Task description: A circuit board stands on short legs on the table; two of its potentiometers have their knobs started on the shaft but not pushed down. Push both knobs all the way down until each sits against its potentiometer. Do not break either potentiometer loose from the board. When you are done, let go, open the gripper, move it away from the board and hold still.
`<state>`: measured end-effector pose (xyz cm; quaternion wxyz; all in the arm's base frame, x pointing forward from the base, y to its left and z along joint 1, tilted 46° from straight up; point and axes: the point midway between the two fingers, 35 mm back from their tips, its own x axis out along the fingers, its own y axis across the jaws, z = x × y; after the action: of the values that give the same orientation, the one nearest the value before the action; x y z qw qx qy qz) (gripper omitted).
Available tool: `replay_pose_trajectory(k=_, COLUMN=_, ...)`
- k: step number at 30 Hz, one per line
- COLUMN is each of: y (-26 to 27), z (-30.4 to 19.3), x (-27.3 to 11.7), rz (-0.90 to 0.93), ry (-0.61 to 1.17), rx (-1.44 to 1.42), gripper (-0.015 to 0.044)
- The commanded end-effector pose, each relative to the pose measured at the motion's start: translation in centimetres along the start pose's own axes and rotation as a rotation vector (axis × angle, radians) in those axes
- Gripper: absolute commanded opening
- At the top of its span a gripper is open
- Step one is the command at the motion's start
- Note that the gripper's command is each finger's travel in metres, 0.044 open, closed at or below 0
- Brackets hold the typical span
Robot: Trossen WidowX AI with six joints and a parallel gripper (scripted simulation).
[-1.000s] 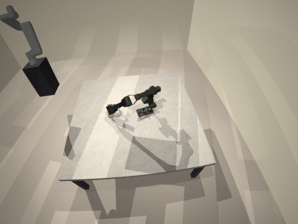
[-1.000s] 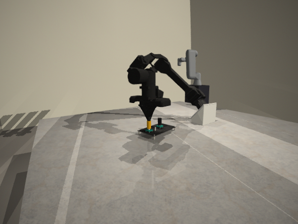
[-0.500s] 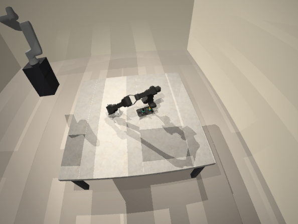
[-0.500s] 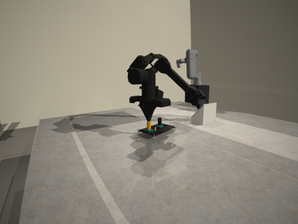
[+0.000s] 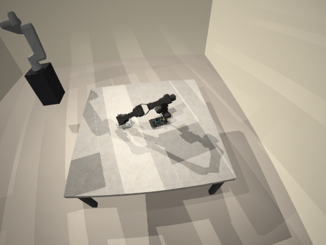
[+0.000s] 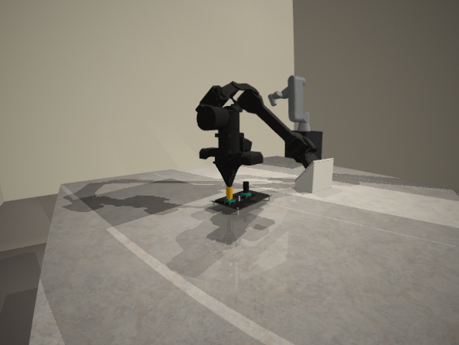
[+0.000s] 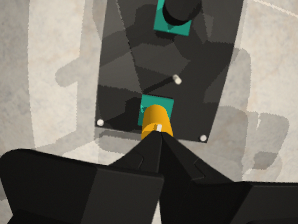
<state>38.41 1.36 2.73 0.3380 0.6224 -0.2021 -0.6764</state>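
The dark circuit board [image 5: 153,125] [image 6: 256,199] [image 7: 195,111] stands on short legs. A yellow knob [image 6: 229,193] [image 7: 156,118] stands upright over one teal potentiometer [image 6: 229,201] [image 7: 148,102]. A black knob [image 6: 246,186] [image 7: 182,10] stands over the other teal potentiometer [image 6: 246,195] [image 7: 170,28]. Both potentiometers appear in place on the board. Any small gap beneath either knob is too small to tell. My gripper [image 6: 229,186] [image 7: 158,138] is shut and empty, pointing down, its tips at the top of the yellow knob; they appear to touch it.
A small pale post [image 6: 239,198] [image 7: 177,79] stands on the board between the potentiometers. A white wedge-shaped block [image 6: 323,175] stands by the arm's base. A grey arm [image 5: 34,41] [image 6: 297,98] on a black pedestal [image 5: 45,85] stands beyond the table.
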Motion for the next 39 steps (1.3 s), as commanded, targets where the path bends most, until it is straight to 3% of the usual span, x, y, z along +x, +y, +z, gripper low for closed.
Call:
replay_pose_trajectory(k=1, y=0.1, z=0.0, x=0.3, rz=0.003, ry=-0.004, rx=0.002, gripper=0.0)
replay_pose_trajectory(k=17, y=0.1, z=0.0, x=-1.6, rz=0.002, ry=-0.004, rx=0.002, gripper=0.0)
replay_pose_trajectory(k=26, y=0.0, z=0.3, x=-1.2, rz=0.007, ry=-0.004, rx=-0.005, gripper=0.0236)
replay_pose_trajectory(k=33, y=-2.5, z=7.9, x=-3.8, rz=-0.009, ry=-0.002, rx=-0.01, gripper=0.042)
replay_pose_trajectory(k=39, y=-3.8, z=15.8, x=-4.2, rz=-0.007, ry=-0.008, rx=-0.009, gripper=0.044)
